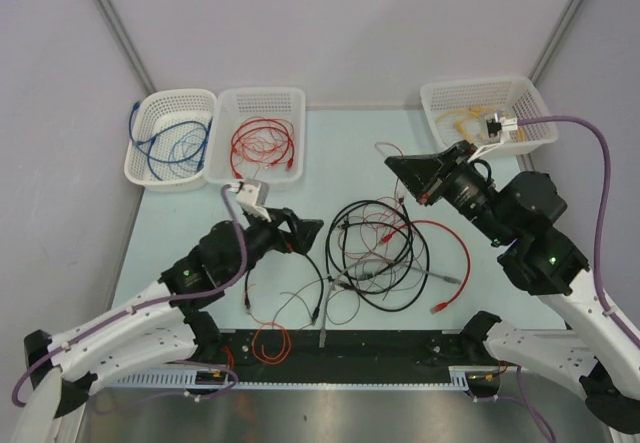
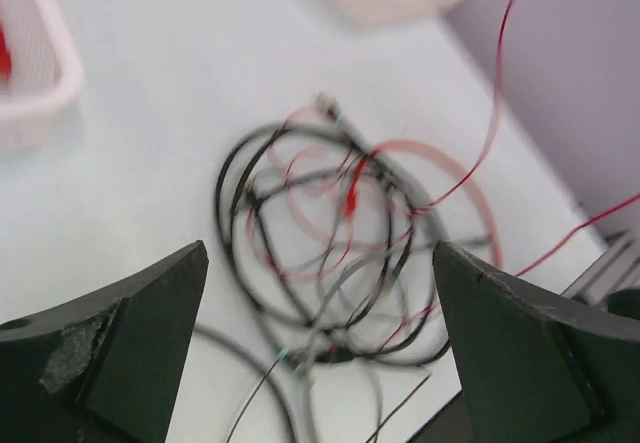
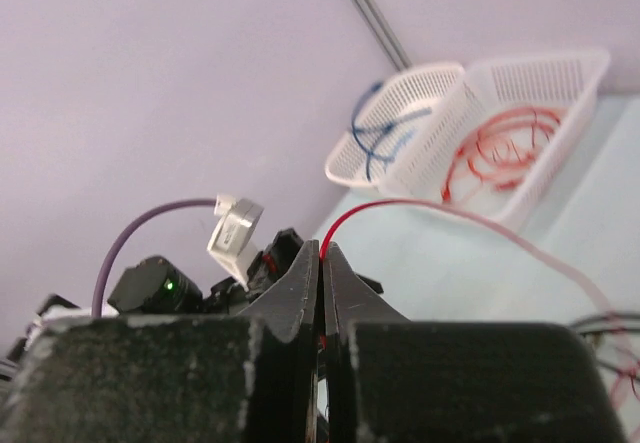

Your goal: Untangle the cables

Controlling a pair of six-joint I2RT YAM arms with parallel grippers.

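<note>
The cables (image 1: pixel 375 253) lie in a jumble at the table's middle: black loops, a red wire with a red plug (image 1: pixel 437 308), grey and thin reddish-brown strands. The left wrist view shows the jumble (image 2: pixel 330 243) blurred, below and beyond my left gripper (image 2: pixel 318 263). My left gripper (image 1: pixel 312 233) is open and empty, just left of the jumble. My right gripper (image 1: pixel 392 163) is raised behind the jumble, its jaws shut on a thin red wire (image 3: pixel 400 203) that arcs away from the gripper (image 3: pixel 322 255). The same wire (image 2: pixel 497 73) rises from the jumble in the left wrist view.
A white basket with blue cables (image 1: pixel 172 138) and one with red cables (image 1: pixel 262 138) stand at the back left. A third basket (image 1: pixel 487 113) with pale cables stands at the back right. A small reddish coil (image 1: pixel 270 343) lies on the black rail (image 1: pixel 380 348) at the front edge.
</note>
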